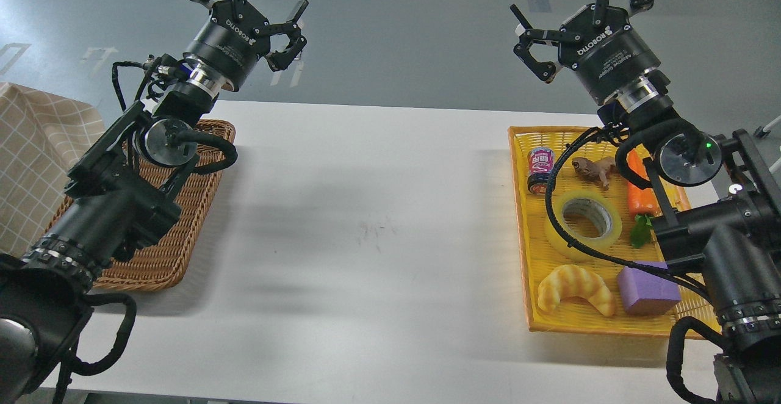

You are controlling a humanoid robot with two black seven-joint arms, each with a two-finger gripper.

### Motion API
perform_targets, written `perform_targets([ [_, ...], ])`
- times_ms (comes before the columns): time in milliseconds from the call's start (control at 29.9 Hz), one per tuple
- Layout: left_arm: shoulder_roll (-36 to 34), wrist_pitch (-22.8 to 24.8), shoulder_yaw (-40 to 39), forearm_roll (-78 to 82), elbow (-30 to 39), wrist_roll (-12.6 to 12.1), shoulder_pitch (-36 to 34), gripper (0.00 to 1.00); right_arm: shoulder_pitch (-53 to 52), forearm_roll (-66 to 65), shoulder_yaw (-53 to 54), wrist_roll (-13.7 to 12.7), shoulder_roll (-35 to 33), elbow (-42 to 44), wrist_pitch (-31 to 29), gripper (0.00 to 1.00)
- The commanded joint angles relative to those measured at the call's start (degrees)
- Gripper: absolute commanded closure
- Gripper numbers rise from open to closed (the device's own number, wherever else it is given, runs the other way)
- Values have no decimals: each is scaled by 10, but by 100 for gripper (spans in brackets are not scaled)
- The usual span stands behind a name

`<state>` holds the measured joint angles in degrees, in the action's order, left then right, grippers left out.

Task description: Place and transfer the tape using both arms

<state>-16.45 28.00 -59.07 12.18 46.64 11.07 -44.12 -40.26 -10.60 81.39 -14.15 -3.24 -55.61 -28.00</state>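
The tape, a wide translucent yellow roll with a grey-white core, lies flat in the middle of the yellow tray at the right. A black cable of my right arm crosses its left edge. My right gripper is open and empty, raised high beyond the far edge of the table, well above and behind the tape. My left gripper is open and empty, raised high at the far left, above the back of the brown wicker basket.
The yellow tray also holds a small can, a brown toy animal, a carrot, a golden croissant and a purple block. A checked cloth lies at the far left. The white table spans between basket and tray.
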Motion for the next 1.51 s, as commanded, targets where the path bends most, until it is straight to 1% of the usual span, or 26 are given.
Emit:
perform_targets([
  [0, -1, 0, 0, 0, -1, 0, 0, 1, 0, 1, 0, 0, -1, 0, 0, 0],
  [468, 0, 0, 0, 1, 0, 0, -2, 1, -1, -2, -6, 3, -4, -6, 0, 0],
  [635, -1, 0, 0, 1, 0, 0, -3, 2, 1, -5, -6, 3, -22, -6, 0, 0],
  [836, -1, 0, 1, 1, 0, 0, -4, 2, 4, -9, -9, 1, -67, -8, 0, 0],
  [936, -1, 0, 1, 1, 0, 0, -4, 1, 15, -11, -9, 0, -101, -9, 0, 0],
  [1204, -1, 0, 0, 1, 1, 0, -4, 2, 20, -89, -10, -1, -174, -11, 0, 0],
  [1304, -1, 0, 0, 1, 1, 0, -4, 2, 20, -108, -28, -1, -196, -11, 0, 0],
  [1371, -1, 0, 1, 1, 1, 0, -4, 1, 18, -110, -63, -1, -235, -11, 0, 0],
  [1472, -1, 0, 0, 1, 1, 0, -4, 2, 12, -110, -100, -1, -265, -12, 0, 0],
])
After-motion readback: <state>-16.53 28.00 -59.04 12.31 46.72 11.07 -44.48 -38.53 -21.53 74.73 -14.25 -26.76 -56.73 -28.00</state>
